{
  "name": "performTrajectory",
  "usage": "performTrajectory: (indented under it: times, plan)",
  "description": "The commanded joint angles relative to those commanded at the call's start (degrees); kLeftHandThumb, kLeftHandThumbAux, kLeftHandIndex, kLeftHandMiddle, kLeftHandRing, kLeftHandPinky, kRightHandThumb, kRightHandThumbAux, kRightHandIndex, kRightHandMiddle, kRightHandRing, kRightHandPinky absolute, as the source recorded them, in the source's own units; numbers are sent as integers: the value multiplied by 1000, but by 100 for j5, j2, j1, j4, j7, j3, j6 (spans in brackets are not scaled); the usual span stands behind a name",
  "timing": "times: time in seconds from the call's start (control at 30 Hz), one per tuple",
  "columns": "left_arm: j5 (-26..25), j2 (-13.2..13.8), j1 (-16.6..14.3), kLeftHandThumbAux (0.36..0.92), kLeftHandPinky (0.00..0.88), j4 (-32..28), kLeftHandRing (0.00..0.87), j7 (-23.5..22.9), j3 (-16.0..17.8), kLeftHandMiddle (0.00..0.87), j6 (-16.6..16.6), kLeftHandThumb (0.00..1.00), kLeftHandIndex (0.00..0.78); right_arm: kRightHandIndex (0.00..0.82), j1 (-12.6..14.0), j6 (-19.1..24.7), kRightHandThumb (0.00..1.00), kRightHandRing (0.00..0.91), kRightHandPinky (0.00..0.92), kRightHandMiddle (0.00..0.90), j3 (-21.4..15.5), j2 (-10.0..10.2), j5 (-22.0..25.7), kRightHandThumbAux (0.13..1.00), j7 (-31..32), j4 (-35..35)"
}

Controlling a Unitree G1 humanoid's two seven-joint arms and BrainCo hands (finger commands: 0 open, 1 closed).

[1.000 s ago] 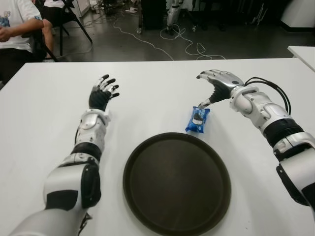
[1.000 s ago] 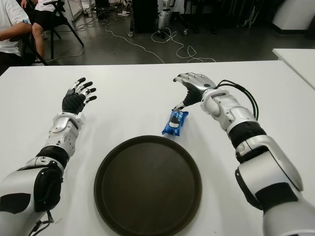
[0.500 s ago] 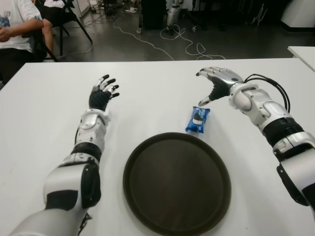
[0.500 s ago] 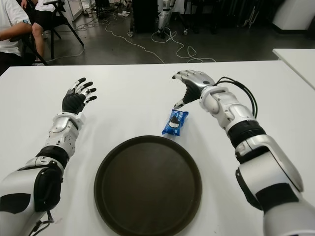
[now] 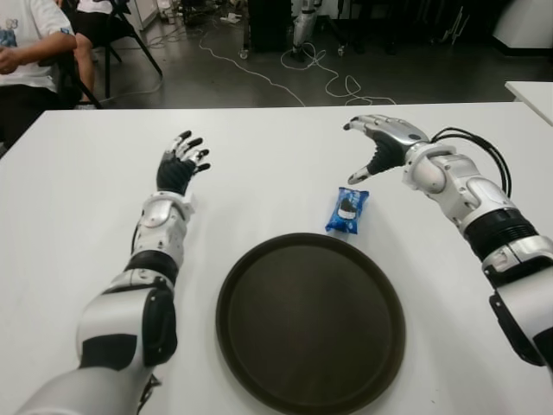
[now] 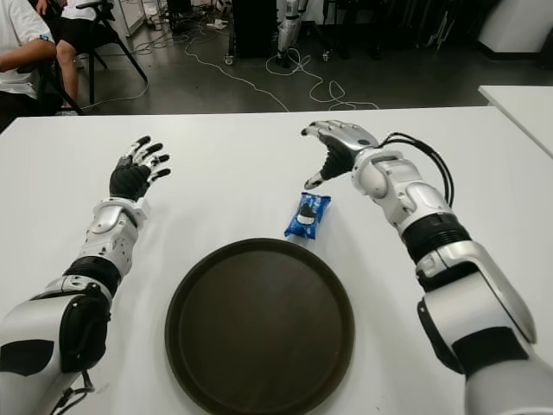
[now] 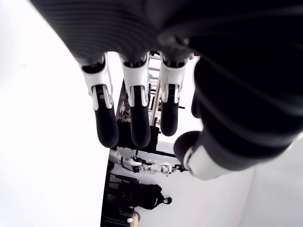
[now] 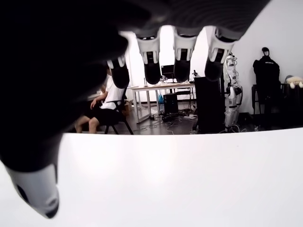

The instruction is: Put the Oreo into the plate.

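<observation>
At the far left a seated person [image 5: 30,52] is cut off by the frame edge and plays no part here. The left hand [image 5: 179,164] shows over the white worktop [image 5: 78,199] on the left, well apart from the task's things; its fingers [image 7: 105,124] are spread and hold nothing. I cannot tell whether it touches the surface.

In the near centre lies the dark round plate [image 5: 310,322], with nothing in it. Just beyond its far right rim, close to it but seemingly not touching, the Oreo [image 5: 347,210] lies flat on the worktop in its blue wrapper.

Right of and beyond the packet, the right hand [image 5: 380,147] hovers with its fingers [image 8: 152,64] open and empty, the thumb pointing down toward the packet's far end without touching it.

Likely troubles: the wrapper looks thin, flat and slippery, so fingers closing from above may skid off it or push it along the worktop rather than lift it. A nudge toward the near side could wedge the packet against the plate's raised rim. A weak pinch on one end might let it swing and drop short of the plate.

Hard to make out: the right wrist view shows only fingertips, bare worktop and the room behind, not the packet, so the gap between thumb and wrapper is uncertain. The print on the wrapper is too small to read.
</observation>
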Motion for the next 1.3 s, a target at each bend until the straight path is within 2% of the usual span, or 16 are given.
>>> performTrajectory:
  times: [0.23, 0.53, 0.67, 0.87, 1.3]
  plan:
    - [16, 0, -4, 763, 315, 2, 240, 20, -14, 210, 6, 147, 154, 0, 95, -84, 0, 0, 34, 0, 0, 20, 28, 683, 64, -95]
    - [32, 0, -12, 775, 320, 14, 244, 87, -28, 204, 42, 146, 153, 0, 145, -136, 0, 0, 3, 0, 8, 96, 51, 658, 140, -79]
    - [33, 5, 5, 774, 307, 18, 231, 55, -34, 191, 25, 136, 147, 0, 166, -240, 0, 0, 0, 0, 93, 91, -75, 662, -27, -86]
    - [20, 13, 4, 773, 315, 19, 237, 4, -29, 195, 18, 138, 146, 0, 188, -594, 0, 0, 0, 0, 198, 88, -199, 656, -412, -30]
    - [38, 18, 32, 775, 316, 2, 244, 13, -45, 202, -27, 149, 144, 0, 222, -1425, 0, 0, 0, 0, 110, 162, 59, 631, -723, 301]
